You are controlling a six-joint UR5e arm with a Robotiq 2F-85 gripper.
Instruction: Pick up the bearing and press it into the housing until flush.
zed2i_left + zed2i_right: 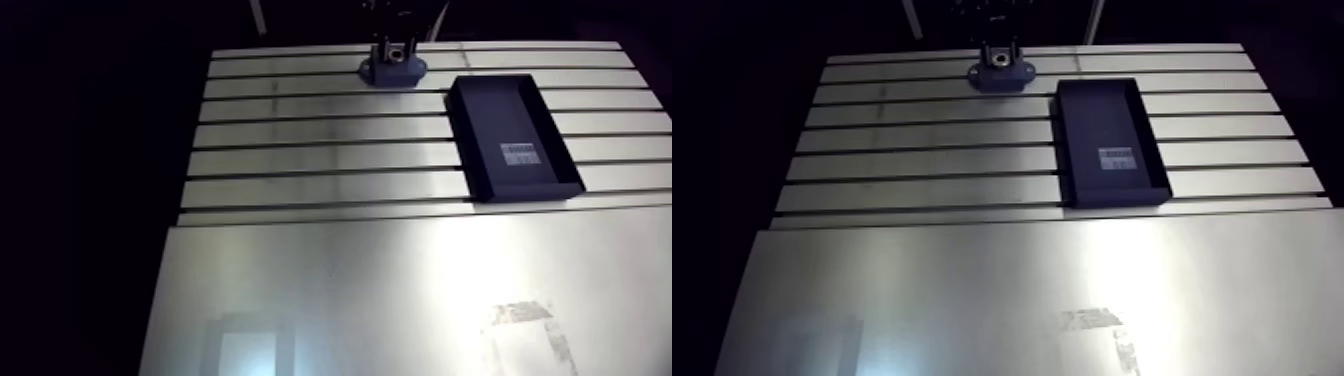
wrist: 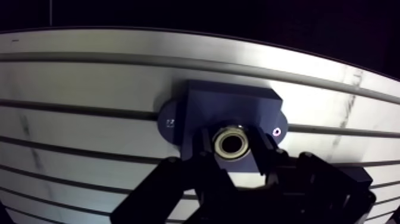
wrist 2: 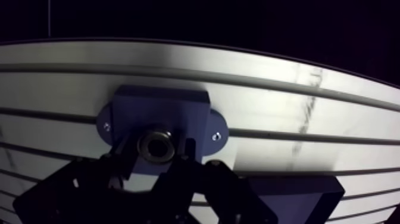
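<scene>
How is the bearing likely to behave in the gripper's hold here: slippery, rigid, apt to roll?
The bearing looks like a shiny metal ring, so it is probably rigid and somewhat slippery in the gripper. Being round, it would likely roll across the table if released off the housing.

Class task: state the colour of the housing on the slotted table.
Dark blue; the housing shows best in the wrist view.
</scene>
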